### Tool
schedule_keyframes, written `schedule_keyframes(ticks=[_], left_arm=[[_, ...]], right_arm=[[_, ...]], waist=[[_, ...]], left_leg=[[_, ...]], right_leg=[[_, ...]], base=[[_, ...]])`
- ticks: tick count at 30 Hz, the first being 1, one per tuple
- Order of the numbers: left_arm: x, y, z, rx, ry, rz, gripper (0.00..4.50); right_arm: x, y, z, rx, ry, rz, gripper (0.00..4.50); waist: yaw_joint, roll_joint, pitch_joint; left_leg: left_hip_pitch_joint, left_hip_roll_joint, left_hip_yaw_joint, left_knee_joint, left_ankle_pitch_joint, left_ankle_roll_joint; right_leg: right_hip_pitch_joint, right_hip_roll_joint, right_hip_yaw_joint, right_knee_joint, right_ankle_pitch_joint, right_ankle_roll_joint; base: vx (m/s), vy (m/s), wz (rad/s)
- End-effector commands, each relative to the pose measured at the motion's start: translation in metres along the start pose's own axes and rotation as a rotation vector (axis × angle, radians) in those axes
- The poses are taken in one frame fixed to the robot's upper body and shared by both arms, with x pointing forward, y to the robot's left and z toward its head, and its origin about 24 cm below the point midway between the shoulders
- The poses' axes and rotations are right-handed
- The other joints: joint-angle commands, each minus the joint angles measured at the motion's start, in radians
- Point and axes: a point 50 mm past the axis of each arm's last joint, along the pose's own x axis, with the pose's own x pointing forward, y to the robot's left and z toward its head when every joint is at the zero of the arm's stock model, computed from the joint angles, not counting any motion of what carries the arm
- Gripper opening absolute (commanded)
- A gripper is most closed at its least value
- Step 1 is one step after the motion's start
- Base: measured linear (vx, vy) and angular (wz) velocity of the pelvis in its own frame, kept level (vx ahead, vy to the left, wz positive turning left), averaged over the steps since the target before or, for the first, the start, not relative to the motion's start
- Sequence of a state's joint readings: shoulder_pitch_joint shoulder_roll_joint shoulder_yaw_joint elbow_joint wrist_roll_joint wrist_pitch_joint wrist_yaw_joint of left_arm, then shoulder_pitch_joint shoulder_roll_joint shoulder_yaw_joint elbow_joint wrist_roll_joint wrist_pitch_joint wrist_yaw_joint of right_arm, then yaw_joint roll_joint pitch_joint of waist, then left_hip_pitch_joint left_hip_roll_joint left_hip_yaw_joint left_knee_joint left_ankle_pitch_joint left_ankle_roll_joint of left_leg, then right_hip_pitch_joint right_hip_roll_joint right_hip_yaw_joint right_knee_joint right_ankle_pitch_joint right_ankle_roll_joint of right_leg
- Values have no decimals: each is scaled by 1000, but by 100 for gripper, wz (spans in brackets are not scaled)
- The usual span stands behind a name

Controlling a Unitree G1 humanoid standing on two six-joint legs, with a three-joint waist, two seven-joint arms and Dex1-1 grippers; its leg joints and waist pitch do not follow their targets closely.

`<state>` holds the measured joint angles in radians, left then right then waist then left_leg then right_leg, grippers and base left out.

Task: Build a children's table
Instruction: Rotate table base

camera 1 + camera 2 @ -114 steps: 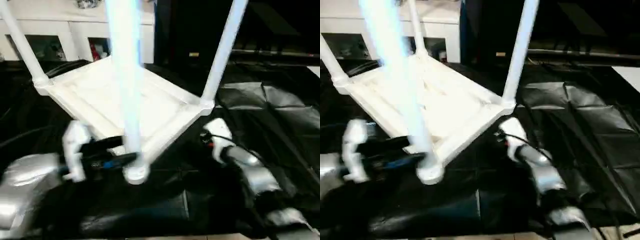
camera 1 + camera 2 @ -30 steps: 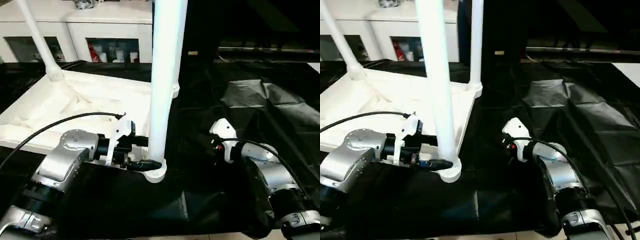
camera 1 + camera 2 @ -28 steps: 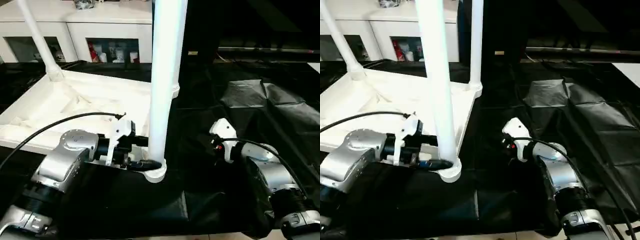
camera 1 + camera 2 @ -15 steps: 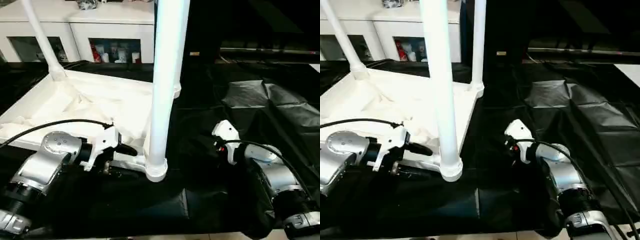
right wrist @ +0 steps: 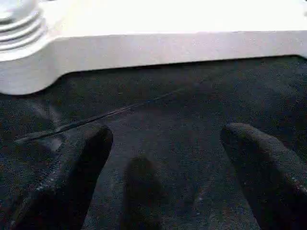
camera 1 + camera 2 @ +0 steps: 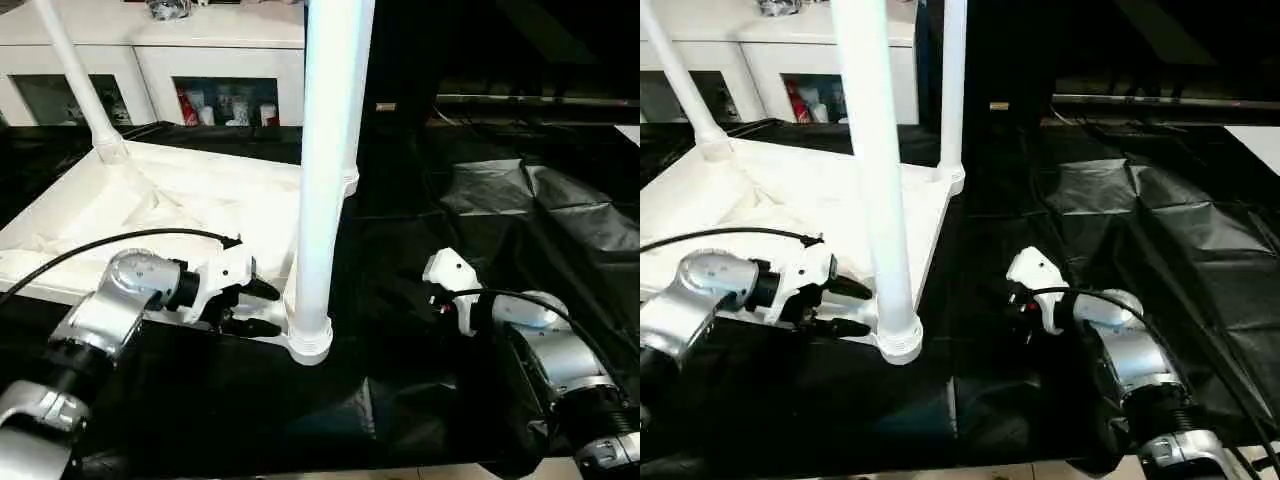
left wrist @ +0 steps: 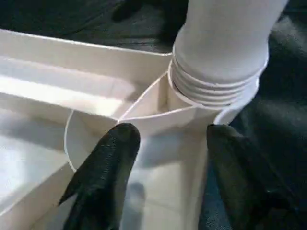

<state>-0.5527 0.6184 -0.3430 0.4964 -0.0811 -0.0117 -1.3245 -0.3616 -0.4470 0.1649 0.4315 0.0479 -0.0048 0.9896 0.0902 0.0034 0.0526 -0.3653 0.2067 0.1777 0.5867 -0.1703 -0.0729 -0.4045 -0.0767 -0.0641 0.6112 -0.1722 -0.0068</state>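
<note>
Tabletop (image 6: 170, 215) lies underside-up on your black-covered bench (image 6: 400, 200), legs upright. Left gripper (image 6: 262, 308) straddles the rim beside the near leg (image 6: 322, 180), jaws apart; right gripper (image 5: 163, 182) open, holding nothing.

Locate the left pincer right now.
In the left eye view, the left pincer sits on the robot's left, at the near corner of the upturned tabletop, its fingers straddling the rim just beside the nearest leg.

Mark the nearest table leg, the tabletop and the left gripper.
nearest table leg (image 6: 322, 190): left eye view, middle of its shaft.
tabletop (image 6: 150, 205): left eye view, ribbed underside.
left gripper (image 6: 258, 308): left eye view, midway between its fingertips.
</note>
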Motion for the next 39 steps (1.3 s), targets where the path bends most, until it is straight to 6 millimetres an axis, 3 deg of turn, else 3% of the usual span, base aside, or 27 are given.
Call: schedule_keyframes(ticks=[1,11,12,16,23,29,35,39], left_arm=[[-3,-2,-10,-39,43,-29,242],[-11,-2,-4,-66,-6,-67,166],[-9,-3,-6,-58,8,-67,142],[-2,-3,-14,-36,62,-60,131],[0,-5,-24,-23,126,-67,56],[4,-3,-25,-18,122,-55,20],[9,-4,-21,-111,77,-34,2],[23,-4,-12,-199,11,50,2]], right_arm=[[-3,4,5,-11,-10,43,419],[-11,7,12,-31,-29,90,419],[-11,7,13,-36,-26,97,419],[-12,8,14,-46,-21,107,419],[-14,13,21,-33,-32,178,419],[-15,16,22,-27,-27,211,419],[-14,7,26,-22,-23,98,419],[-8,-12,19,20,12,-86,419]], waist=[[6,9,-61],[8,8,-57],[7,8,-56],[7,10,-59],[11,10,-60],[8,7,-59],[3,9,-58],[-3,8,-59]], left_leg=[[14,21,-7,-76,-344,-9],[17,23,-9,-78,-362,-9],[16,23,-9,-78,-365,-9],[16,23,-9,-77,-352,-10],[14,25,-8,-77,-334,-2],[11,23,-10,-78,-345,-7],[17,23,-10,-77,-344,-11],[15,19,-10,-75,-329,-20]], right_leg=[[43,-56,41,-81,-335,-191],[39,-60,41,-87,-393,-183],[38,-59,41,-87,-392,-183],[39,-60,42,-86,-371,-181],[43,-59,42,-80,-314,-196],[45,-63,41,-85,-370,-181],[40,-62,42,-87,-377,-188],[42,-61,40,-86,-374,-196]], base=[[0,0,0],[0,0,0],[0,0,0],[0,0,0],[0,0,0],[0,0,0],[0,0,0],[0,0,0]])
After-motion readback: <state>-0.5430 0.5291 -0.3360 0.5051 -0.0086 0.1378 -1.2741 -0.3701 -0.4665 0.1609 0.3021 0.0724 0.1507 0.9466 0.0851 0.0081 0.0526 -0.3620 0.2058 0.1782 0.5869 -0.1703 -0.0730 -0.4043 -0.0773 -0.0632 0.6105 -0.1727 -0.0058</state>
